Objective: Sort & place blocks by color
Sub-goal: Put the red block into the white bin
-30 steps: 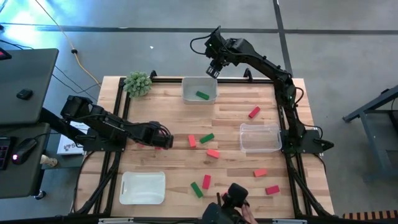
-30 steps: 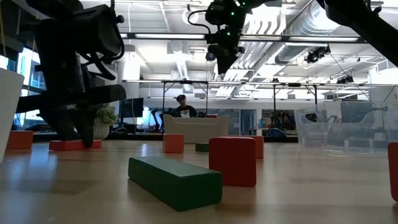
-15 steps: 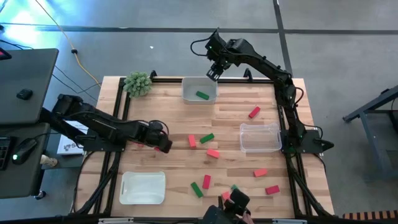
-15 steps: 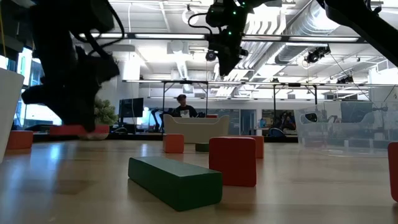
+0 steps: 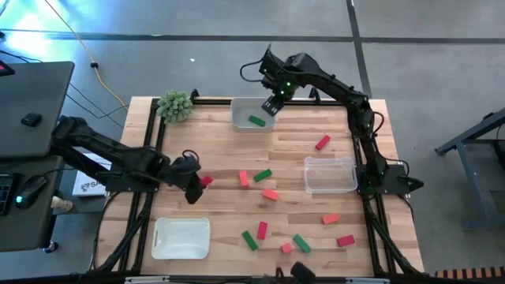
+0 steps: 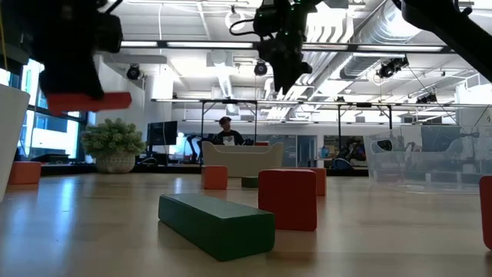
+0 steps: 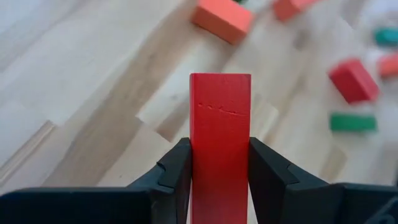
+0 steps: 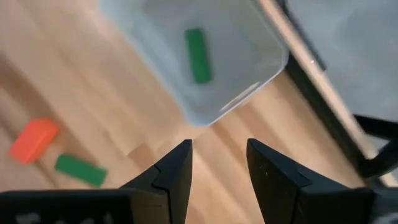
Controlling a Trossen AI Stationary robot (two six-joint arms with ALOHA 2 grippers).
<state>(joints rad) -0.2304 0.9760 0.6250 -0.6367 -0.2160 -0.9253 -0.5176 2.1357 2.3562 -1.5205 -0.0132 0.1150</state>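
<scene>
- We count one green block [image 5: 256, 121] sorted, lying in the top tray [image 5: 239, 116].
- The left gripper [image 5: 195, 183] clamps a red block [image 7: 220, 130], lifted off the table left of the loose blocks [image 5: 272, 194].
- The right gripper [image 5: 269, 107] hangs empty, fingers apart, over that tray.
- By our judgement, nearly all sorting remains; the other two trays look empty.

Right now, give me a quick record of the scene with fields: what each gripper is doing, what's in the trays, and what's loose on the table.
left gripper: shut on a red block, lifted off the table
right gripper: open, empty, above the far tray
far tray: one green block
right tray: nothing visible inside
near tray: nothing visible inside
loose blocks: red, orange and green pieces scattered across the table
plant ball: far left corner
</scene>
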